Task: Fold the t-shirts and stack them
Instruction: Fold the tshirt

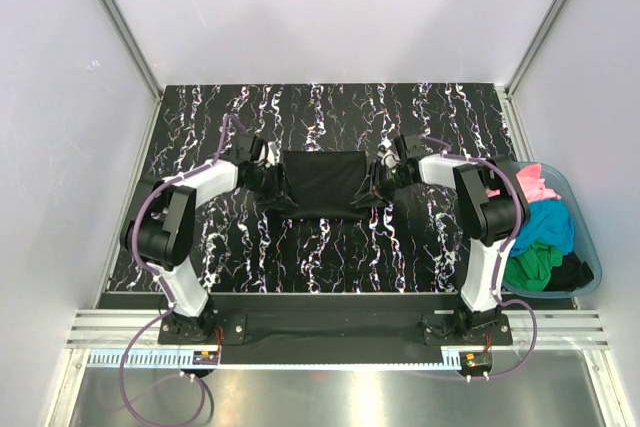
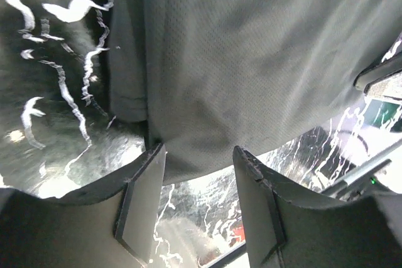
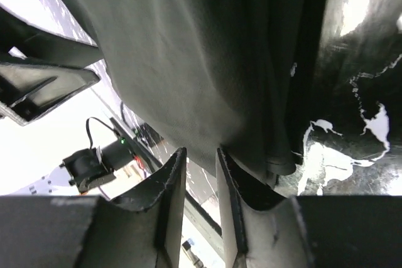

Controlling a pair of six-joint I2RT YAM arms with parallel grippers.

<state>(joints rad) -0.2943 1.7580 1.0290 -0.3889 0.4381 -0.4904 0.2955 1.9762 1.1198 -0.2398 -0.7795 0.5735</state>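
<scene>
From above, the black t-shirt point(image 1: 322, 185) is seen lying as a folded rectangle at the middle of the marbled table point(image 1: 420, 257). It is flanked by the left tool point(image 1: 268, 185) at its left edge and the right tool point(image 1: 378, 185) at its right edge. At the table's right end, pink point(image 1: 537, 185), turquoise point(image 1: 545, 225) and green point(image 1: 530, 262) shirts are piled in a translucent tub point(image 1: 590, 247).

In the left wrist view, the left tool point(image 2: 200, 152) is shown with its fingers point(image 2: 141, 199) well apart. The black shirt's edge reaches down to their tips, and the table is seen through the gap.

In the right wrist view, the right tool point(image 3: 201, 152) is shown with its fingers point(image 3: 169, 186) drawn nearly together. A fold of the black shirt meets their tips. Whether the cloth is pinched cannot be told.
</scene>
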